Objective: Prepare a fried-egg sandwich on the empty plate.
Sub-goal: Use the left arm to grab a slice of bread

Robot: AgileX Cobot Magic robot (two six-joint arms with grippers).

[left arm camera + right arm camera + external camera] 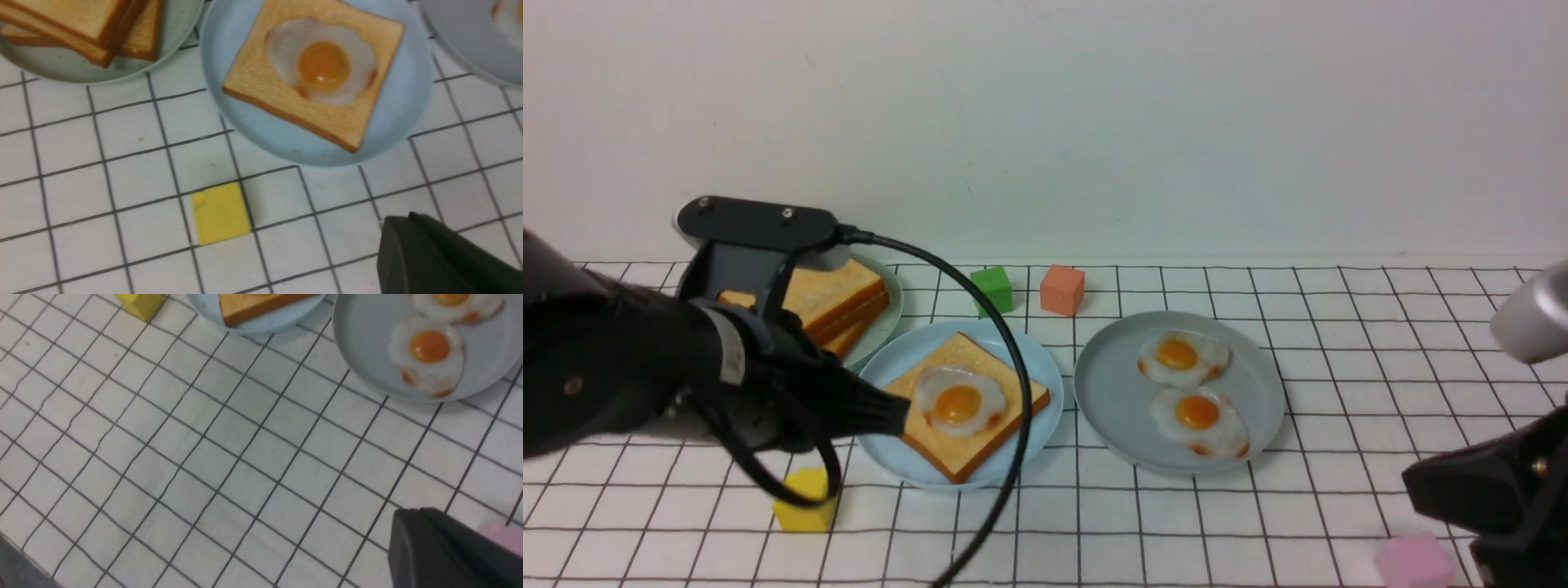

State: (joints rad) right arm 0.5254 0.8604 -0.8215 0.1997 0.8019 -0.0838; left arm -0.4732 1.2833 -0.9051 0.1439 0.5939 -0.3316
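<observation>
Front view: left tool [897, 413] pressed together, held well above the table; right tool [1417, 486] state unclear.

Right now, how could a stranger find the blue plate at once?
On the checked table, look at the row of plates. The blue plate lies between the green plate and the grey plate. Only it carries a toast with one egg on top.
</observation>
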